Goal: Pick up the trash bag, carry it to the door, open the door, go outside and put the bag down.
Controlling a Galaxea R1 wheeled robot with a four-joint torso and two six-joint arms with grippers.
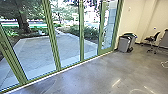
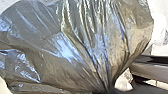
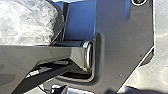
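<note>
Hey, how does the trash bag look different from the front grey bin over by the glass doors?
The trash bag is shiny and crinkled, while the bin has plain, fairly smooth sides. The bag bunches into a narrow neck; the bin keeps a boxy shape. The bag's folds fan out from that neck, whereas the bin stands upright on the floor. Both look greyish.

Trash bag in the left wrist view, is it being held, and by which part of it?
Yes, the trash bag appears held in the left jaws, by its gathered neck, where the folds converge.
</note>
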